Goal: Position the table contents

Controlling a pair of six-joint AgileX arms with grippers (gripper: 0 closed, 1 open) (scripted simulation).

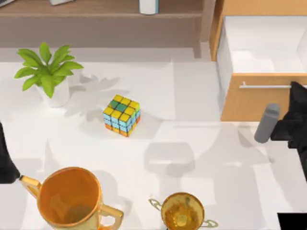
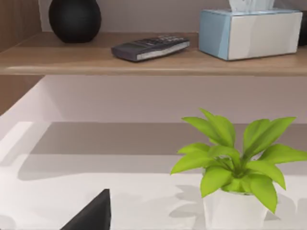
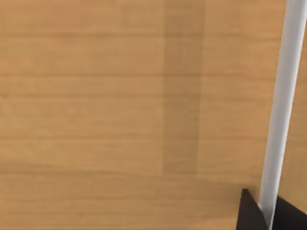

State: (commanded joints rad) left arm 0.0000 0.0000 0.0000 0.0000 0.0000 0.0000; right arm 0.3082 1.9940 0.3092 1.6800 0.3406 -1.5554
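Working at the right edge of the frame with the right gripper (image 1: pixel 296 91), up against the front of the open drawer (image 1: pixel 254 103). Pinching the white handle (image 3: pixel 280 105) between the fingers (image 3: pixel 248 213), one on each side of the bar and seemingly touching it. Parking the left arm (image 1: pixel 5 163) at the left edge; impossible to tell whether its gripper is open or closed.

Spreading across most of the frame, the white tabletop (image 1: pixel 201 139), carrying a potted plant (image 1: pixel 47 72) at upper left, a colour cube (image 1: pixel 122 115) near the centre, a big gold cup (image 1: pixel 72 201) at lower left and a small gold trophy (image 1: pixel 182 211) at bottom centre.

Judging the cube as light, stiff and easy: taking it by two opposite flat faces. Expecting the cup and trophy to be rigid, glossy and slippery, likely tippy; gripping the rim or a side handle. Treating the plant as top-heavy, holding the pot rather than the soft leaves.
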